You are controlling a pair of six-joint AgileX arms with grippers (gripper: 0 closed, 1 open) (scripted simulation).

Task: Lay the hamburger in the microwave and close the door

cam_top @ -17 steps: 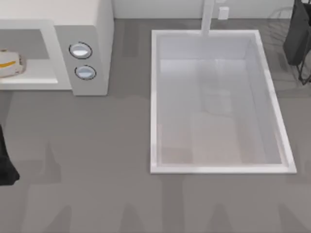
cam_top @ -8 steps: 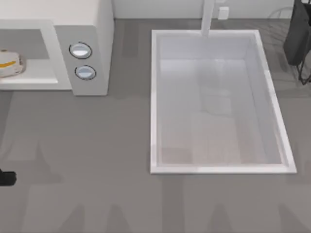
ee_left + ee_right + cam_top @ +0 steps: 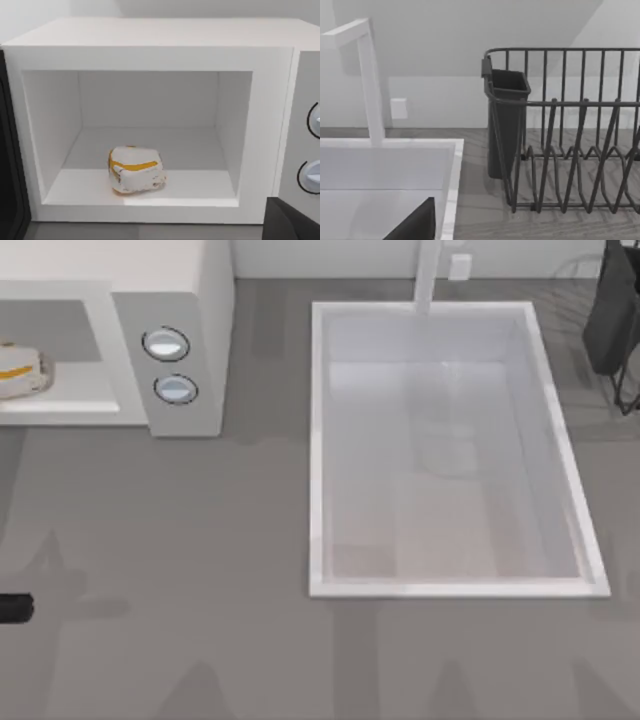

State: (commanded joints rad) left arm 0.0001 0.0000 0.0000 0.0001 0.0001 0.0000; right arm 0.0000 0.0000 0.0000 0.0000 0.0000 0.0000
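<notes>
Left wrist view: hamburger [image 3: 136, 169] rests on microwave [image 3: 150, 47] cavity floor, ahead of left jaws, set down for door closing. Jaws' state: cannot tell.

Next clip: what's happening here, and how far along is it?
The hamburger already lies on the floor of the microwave cavity, and nothing holds it. The door stands open at the cavity's side, so closing it is left. The left arm is at the table's left edge. The sink and dish rack are untouched.
</notes>
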